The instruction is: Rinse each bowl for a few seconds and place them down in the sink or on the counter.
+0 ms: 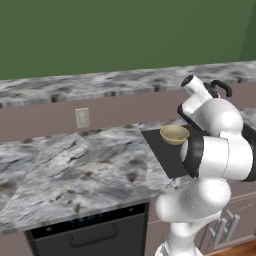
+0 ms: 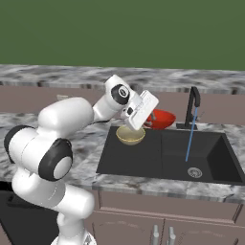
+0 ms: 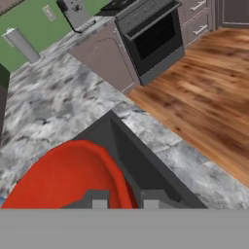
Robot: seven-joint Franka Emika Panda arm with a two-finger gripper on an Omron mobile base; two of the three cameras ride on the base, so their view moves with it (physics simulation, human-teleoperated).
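My gripper is shut on the rim of the glossy red bowl. The bowl hangs tilted over the back edge of the black sink, just left of the faucet. In the hand view the red bowl sits low and left, and its rim passes between my two fingertips. A thin blue stream of water falls from the faucet to the right of the red bowl, apart from it. The tan bowl rests upright in the sink's back left corner, below my hand.
The marbled counter spreads wide to the left of the sink, with a wall outlet on the backsplash and a dishwasher below. A silver drain lies in the right of the basin. The hand view looks past an oven and wooden floor.
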